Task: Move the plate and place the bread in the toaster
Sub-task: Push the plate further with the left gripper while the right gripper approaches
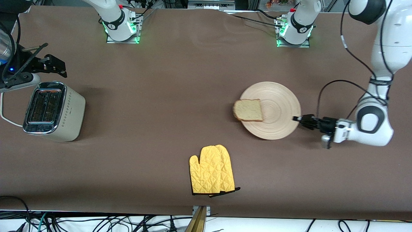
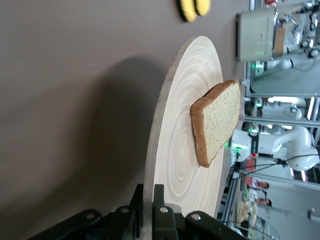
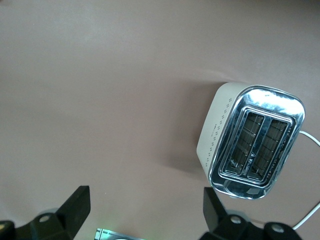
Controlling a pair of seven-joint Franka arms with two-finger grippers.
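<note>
The round light-wood plate (image 1: 273, 111) is held up off the table toward the left arm's end. The bread (image 1: 248, 110) rests on its rim, on the side toward the right arm's end. My left gripper (image 1: 297, 119) is shut on the plate's edge; in the left wrist view its fingers (image 2: 165, 210) clamp the plate's rim (image 2: 160, 150) and the bread (image 2: 216, 122) shows on the plate. The cream toaster (image 1: 53, 111) stands at the right arm's end, slots empty. My right gripper (image 1: 53, 66) hovers open and empty over the table beside the toaster (image 3: 252, 142).
A pair of yellow oven mitts (image 1: 212, 170) lies near the table's front edge, nearer to the front camera than the plate. The toaster's white cord (image 1: 4, 117) trails off the table's end. Brown table between toaster and plate is bare.
</note>
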